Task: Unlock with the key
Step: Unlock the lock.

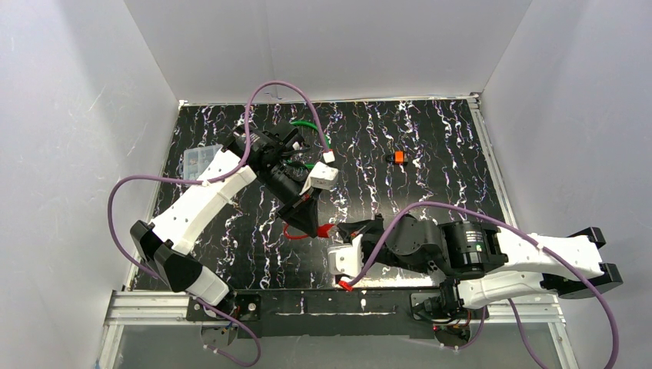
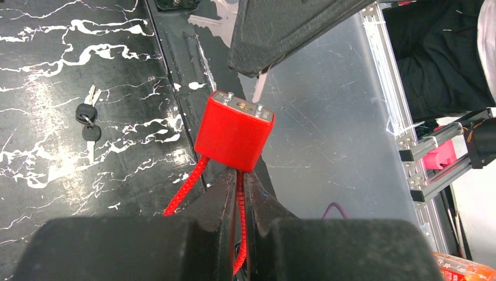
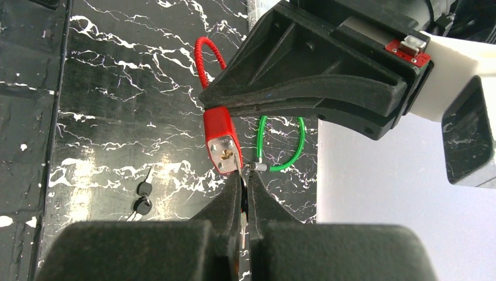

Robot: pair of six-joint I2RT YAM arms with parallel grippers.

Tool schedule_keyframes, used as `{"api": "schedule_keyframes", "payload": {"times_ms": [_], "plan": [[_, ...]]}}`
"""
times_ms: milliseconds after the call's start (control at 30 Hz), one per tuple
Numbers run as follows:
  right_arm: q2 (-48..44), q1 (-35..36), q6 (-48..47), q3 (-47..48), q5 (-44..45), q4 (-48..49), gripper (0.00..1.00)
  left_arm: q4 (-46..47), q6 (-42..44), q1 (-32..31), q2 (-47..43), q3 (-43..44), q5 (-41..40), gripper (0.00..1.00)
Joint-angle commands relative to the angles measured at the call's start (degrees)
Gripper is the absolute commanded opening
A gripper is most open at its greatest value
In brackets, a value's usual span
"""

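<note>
L gripper [image 2: 240, 178] clamps cable [image 2: 185, 186] of red padlock [image 2: 233, 133], R gripper [image 3: 243, 182] clamps key [image 3: 238, 165]: keep key square to keyway [image 2: 245, 107], seat fully, then turn.

Red cable padlock [image 2: 234, 132] aloft, key [image 3: 238, 166] at its keyhole

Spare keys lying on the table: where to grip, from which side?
Likely the black heads, from straight above, jaws across them: the keys lie flat on the table, the heads are the thickest part, and the blades look too thin to pinch.
</note>
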Motion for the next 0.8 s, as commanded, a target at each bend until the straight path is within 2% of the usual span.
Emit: {"api": "schedule_keyframes", "payload": {"times_ms": [0, 767], "plan": [[0.0, 0.5, -0.6, -1.0, -0.8, 4.7, 0.01, -3.3, -1.3, -0.2, -1.5, 2.3, 1.4, 0.00], [0.0, 0.7, 0.2, -2.2, -2.0, 3.3, 0.01, -3.0, -2.1, -0.1, -1.1, 3.4, 0.9, 0.00]]}}
